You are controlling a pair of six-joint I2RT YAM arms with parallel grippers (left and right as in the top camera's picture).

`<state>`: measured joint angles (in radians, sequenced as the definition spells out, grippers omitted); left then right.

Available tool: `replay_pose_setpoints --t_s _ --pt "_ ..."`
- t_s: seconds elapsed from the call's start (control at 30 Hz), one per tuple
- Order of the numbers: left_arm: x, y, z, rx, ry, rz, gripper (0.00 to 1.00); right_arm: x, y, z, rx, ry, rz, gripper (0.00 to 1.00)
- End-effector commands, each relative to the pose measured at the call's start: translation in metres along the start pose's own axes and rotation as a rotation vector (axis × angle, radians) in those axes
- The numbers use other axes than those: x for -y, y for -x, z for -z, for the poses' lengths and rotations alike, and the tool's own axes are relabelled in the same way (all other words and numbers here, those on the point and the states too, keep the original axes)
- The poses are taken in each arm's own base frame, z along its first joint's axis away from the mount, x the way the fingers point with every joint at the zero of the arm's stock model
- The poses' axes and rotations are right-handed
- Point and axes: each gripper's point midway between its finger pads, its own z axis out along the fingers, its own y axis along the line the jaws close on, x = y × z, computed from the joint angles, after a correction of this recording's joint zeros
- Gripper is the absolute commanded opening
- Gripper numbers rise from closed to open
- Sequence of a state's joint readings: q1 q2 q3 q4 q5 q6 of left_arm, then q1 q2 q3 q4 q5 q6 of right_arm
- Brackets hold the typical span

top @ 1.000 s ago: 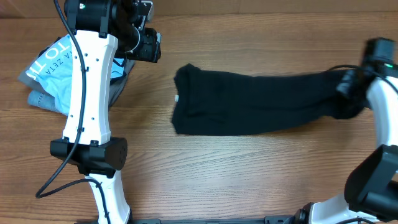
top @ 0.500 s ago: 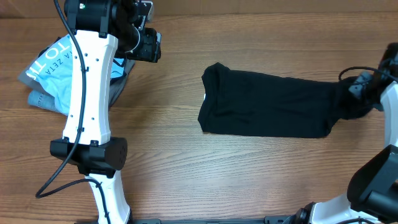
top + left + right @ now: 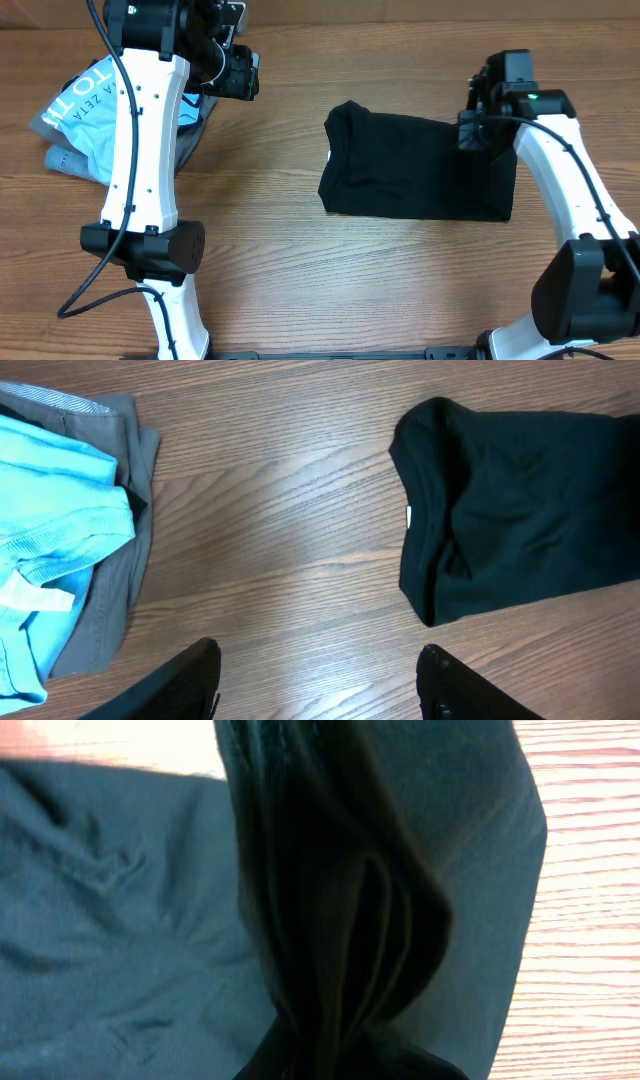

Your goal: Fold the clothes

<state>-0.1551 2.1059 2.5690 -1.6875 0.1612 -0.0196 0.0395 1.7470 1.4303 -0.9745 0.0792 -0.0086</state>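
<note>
Right gripper (image 3: 474, 132), clenched on plain black soft-fabric garment (image 3: 400, 175), has carried its right end leftward over the body; fold half-laid. Left gripper (image 3: 320, 682) released, idle far-left.

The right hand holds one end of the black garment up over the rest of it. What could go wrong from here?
1. The right hand grips the black garment in a bunched wad, so the folded layer may land creased and crooked rather than edge to edge.
2. Nothing pins the collar end by the label. The left hand hangs open near the blue shirt, so a further pull could drag the whole garment instead of folding it.
</note>
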Motion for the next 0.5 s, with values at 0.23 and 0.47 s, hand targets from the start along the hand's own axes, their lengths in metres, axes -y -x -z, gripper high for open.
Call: replay_pose_setpoints --t_s 0.23,0.47 --pt "0.002 0.002 0.004 0.015 -0.014 0.004 0.66 -0.005 -0.034 -0.031 -0.174 -0.059 0.097 0.05" --pt "0.002 0.002 0.005 0.017 -0.015 0.004 0.66 -0.021 -0.045 -0.031 -0.217 0.029 0.051 0.09"
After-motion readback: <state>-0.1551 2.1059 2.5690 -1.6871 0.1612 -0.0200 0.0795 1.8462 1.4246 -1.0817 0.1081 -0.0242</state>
